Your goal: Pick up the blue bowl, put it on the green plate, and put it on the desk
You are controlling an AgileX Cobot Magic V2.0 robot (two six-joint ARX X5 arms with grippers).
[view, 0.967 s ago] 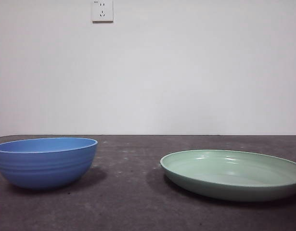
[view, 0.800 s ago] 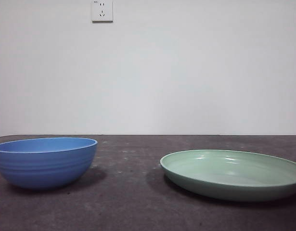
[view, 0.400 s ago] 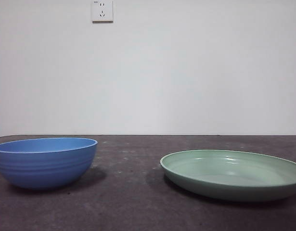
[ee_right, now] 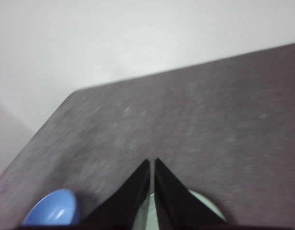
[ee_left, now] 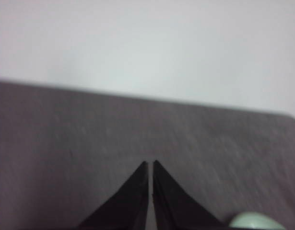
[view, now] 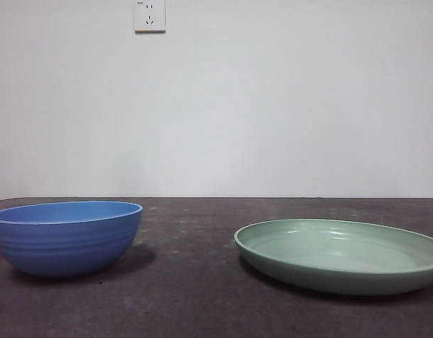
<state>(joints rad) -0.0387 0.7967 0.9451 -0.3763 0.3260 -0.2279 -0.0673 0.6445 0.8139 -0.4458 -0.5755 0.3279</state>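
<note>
The blue bowl (view: 66, 237) stands upright on the desk (view: 195, 282) at the left of the front view, apart from the green plate (view: 341, 255) at the right. No arm shows in the front view. My left gripper (ee_left: 149, 165) is shut and empty above the desk, with a sliver of the green plate (ee_left: 255, 222) beside it. My right gripper (ee_right: 151, 163) is shut and empty, high over the green plate (ee_right: 205, 203), and the blue bowl (ee_right: 51, 209) lies off to one side.
A white wall with a socket (view: 149, 15) rises behind the desk. The desk's far edge (ee_right: 185, 69) and a corner show in the right wrist view. Bare desk lies between the two dishes.
</note>
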